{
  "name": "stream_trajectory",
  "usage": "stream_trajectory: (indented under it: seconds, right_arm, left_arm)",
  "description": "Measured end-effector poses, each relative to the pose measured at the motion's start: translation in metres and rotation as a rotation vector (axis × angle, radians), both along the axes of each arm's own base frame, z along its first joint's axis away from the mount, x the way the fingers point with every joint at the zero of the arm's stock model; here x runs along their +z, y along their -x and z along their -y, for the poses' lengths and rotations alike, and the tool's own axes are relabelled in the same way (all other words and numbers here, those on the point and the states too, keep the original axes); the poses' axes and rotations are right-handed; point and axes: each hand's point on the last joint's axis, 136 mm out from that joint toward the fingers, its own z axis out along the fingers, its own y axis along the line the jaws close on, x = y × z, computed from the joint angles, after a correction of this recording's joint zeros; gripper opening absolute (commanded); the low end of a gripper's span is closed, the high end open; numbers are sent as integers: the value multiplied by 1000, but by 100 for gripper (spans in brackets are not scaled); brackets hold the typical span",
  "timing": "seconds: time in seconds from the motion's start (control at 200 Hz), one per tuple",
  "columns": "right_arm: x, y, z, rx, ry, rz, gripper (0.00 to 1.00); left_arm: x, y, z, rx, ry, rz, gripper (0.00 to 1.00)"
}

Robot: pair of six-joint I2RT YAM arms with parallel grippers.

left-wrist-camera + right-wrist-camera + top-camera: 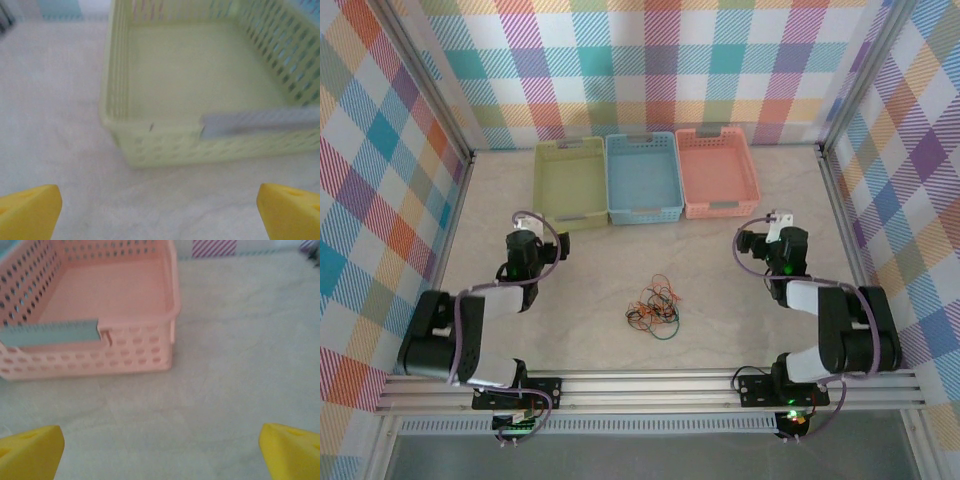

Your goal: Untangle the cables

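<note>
Yellow-tipped left gripper (pixel 159 215): jaws standing wide apart, gripping nothing.
Yellow-tipped right gripper (pixel 161 452): gaping likewise, empty.
Thin curly cables (pixel 655 308): lying tangled on the table (pixel 735 325), between the arms.
Slotted plastic: green basket (pixel 570 185), blue basket (pixel 643 180), pink basket (pixel 717 172) sitting side by side beyond, grey label strips unreadable.

The top camera looks down from above and behind the near edge over the whole desk (pixel 720 310). Each wrist camera faces forward, low and close: past the left claw (pixel 159 212) at the green basket (pixel 160 145), past the right claw (pixel 160 452) at the pink basket (pixel 130 347), both baskets shared with the top view.
</note>
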Motion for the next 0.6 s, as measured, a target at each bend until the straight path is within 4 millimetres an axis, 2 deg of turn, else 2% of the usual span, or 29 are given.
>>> stream_trajectory:
  seconds: [0.125, 0.29, 0.43, 0.6]
  right_arm:
    - [29, 4, 0, -18, 6, 66, 100]
    - [49, 13, -2, -38, -44, 95, 99]
    - [70, 23, -10, -14, -129, 133, 94]
    - [91, 39, -39, 113, -271, 115, 90]
  left_arm:
    - [54, 8, 3, 21, 66, 132, 100]
    - [93, 12, 1, 69, 211, 152, 100]
    - [99, 25, 3, 109, 382, 104, 100]
    - [100, 39, 17, 101, 556, -12, 100]
